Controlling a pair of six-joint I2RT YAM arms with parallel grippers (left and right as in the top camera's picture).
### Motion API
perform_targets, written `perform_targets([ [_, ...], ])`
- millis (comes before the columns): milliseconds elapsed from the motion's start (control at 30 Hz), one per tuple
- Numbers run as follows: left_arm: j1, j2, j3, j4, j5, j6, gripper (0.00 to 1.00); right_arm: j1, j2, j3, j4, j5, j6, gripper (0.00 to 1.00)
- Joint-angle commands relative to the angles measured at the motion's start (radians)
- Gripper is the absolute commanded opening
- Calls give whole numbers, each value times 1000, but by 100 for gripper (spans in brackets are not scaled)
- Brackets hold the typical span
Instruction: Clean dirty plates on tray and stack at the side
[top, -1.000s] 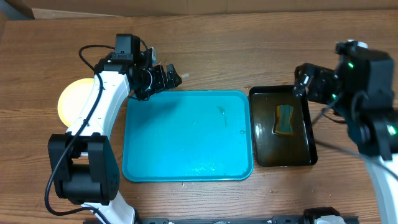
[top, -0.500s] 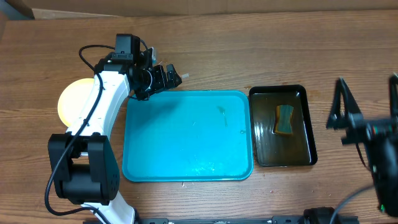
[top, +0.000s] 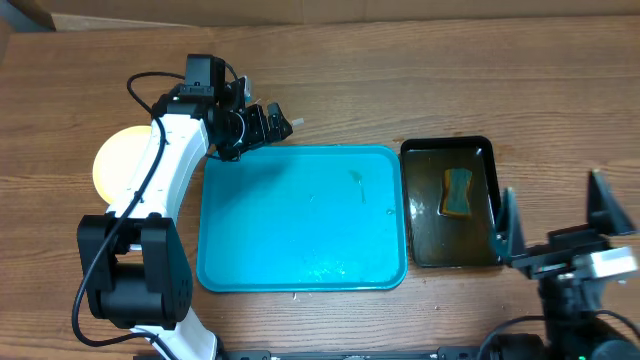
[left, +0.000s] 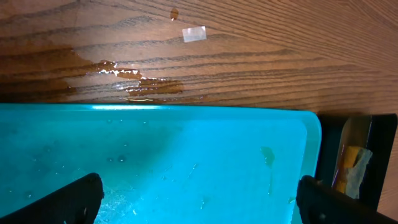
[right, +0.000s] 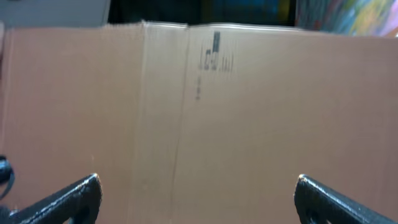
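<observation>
The tray (top: 300, 230) lies flat, long axis running left to right.

Left arm (top: 172, 150) was a white link between chunky black joints, with a thin black cable (top: 140, 76) looped off the top. Left tool (top: 265, 122) was all black. Right arm (top: 585, 265) was black with a white patch. Right tool (top: 552, 200) had two dark tapered fingers (top: 505, 228).

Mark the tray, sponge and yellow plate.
tray (top: 300, 230), overhead view, bare middle of its floor.
sponge (top: 458, 191), overhead view, its centre.
yellow plate (top: 116, 166), overhead view, its uncovered left part.
</observation>
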Motion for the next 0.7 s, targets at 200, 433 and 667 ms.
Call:
perform_targets([
  [200, -1, -40, -7, 0, 8, 26, 100, -6, -166, -320, 155, -13, -2, 100],
  [433, -1, -40, -7, 0, 8, 26, 100, -2, -166, -365, -14, -12, 21, 100],
  [667, -1, -40, -7, 0, 8, 26, 100, 0, -166, -365, -312, -8, 27, 100],
])
